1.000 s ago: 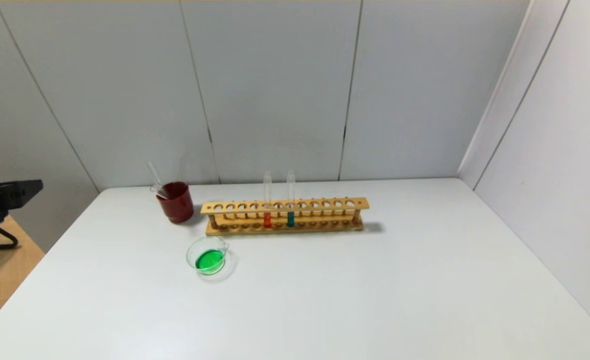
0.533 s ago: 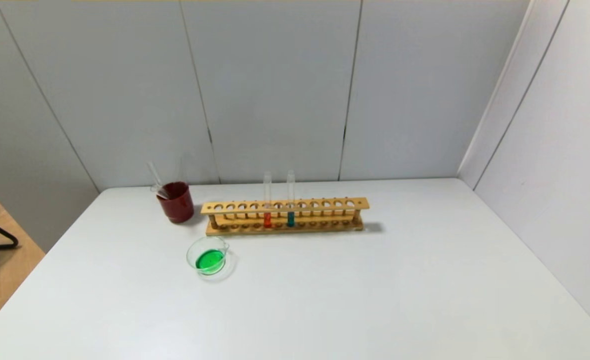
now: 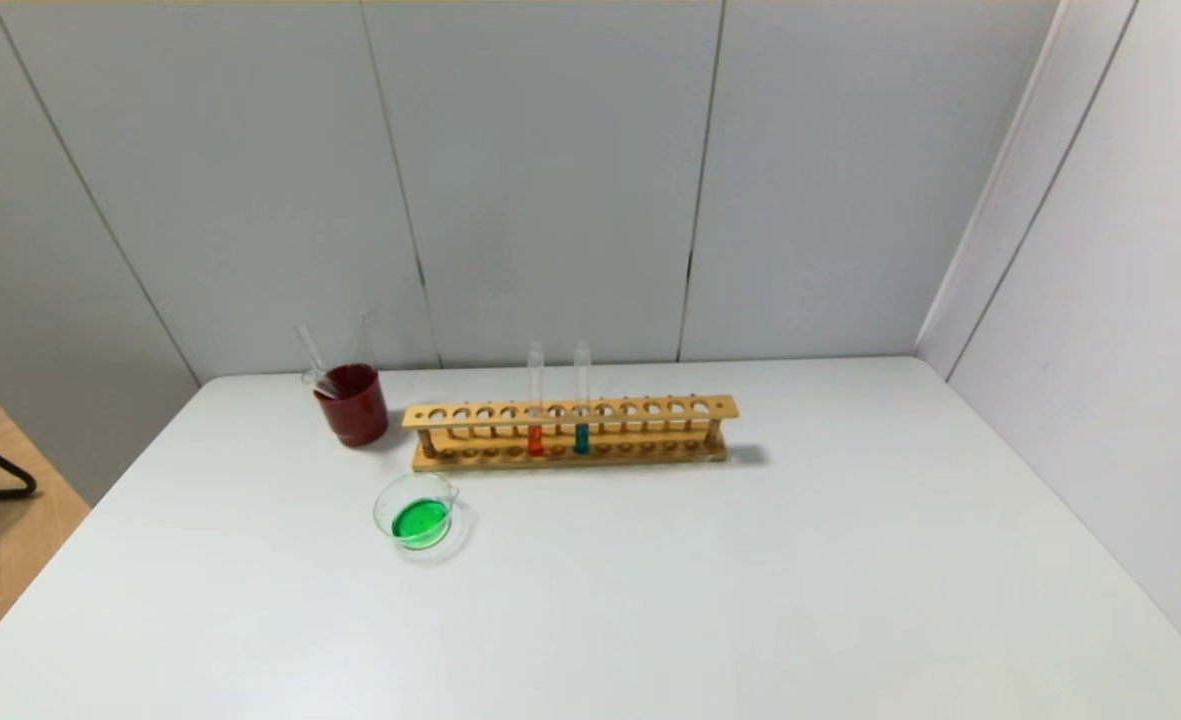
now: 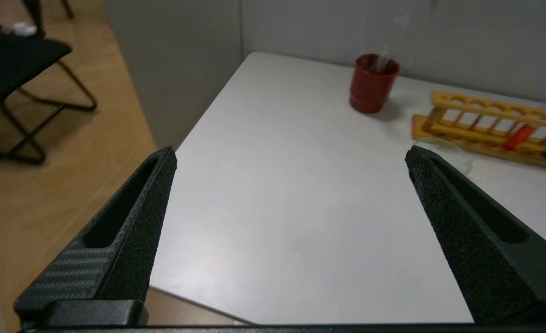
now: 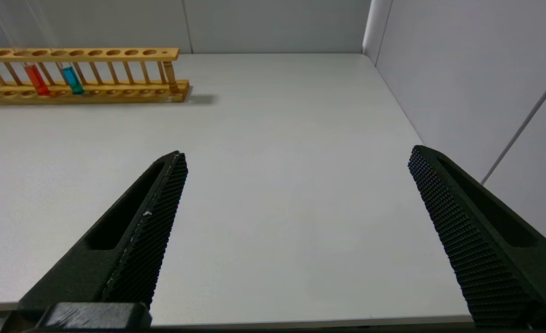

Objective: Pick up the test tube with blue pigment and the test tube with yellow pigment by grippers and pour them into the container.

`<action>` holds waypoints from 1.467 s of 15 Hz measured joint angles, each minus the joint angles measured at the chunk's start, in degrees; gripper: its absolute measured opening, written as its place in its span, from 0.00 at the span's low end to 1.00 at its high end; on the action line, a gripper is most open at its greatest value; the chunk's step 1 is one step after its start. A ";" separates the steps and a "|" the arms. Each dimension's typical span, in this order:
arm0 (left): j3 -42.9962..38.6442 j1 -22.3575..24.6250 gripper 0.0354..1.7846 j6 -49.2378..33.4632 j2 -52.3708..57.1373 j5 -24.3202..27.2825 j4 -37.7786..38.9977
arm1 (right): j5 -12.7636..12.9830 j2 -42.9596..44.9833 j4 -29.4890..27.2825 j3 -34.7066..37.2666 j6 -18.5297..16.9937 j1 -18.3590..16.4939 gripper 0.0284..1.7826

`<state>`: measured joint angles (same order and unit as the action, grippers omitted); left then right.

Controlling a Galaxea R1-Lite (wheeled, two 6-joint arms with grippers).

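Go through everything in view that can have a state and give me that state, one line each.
Container: upright on the table, holding green liquid.
Red cup: upright, two empty tubes leaning inside.
Wooden rack: upright, two tubes standing in it.
Orange-red tube: upright in rack.
Teal-blue tube: upright in rack.
Left claw: open, empty.
Right claw: open, empty.

A lab-style test booth: a wooden test-tube rack [image 3: 570, 432] and glass beaker [image 3: 417, 510] on a white surface [image 3: 750, 580], plain grey panel walls [image 3: 550, 180] behind.

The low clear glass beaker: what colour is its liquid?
Bright green, clearest in the head view.
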<state>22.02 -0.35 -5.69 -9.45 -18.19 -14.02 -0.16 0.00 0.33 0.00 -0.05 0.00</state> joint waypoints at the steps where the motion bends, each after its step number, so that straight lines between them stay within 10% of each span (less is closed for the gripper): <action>1: -1.76 0.13 0.98 0.22 3.34 3.06 0.77 | 0.00 0.00 0.00 0.00 0.02 0.00 0.98; 7: -20.65 0.40 0.98 3.63 9.24 16.32 17.08 | 0.00 0.00 -0.02 0.00 0.02 0.00 0.98; 11: -21.39 0.43 0.98 15.20 9.50 20.53 12.20 | 0.00 0.00 -0.02 0.00 0.00 0.00 0.98; 22: -21.97 0.35 0.98 9.85 9.56 20.22 13.08 | 0.00 0.00 -0.02 0.00 0.05 0.00 0.98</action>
<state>0.05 0.00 4.16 0.11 2.04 -0.94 -0.16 0.00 0.30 0.00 0.00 0.00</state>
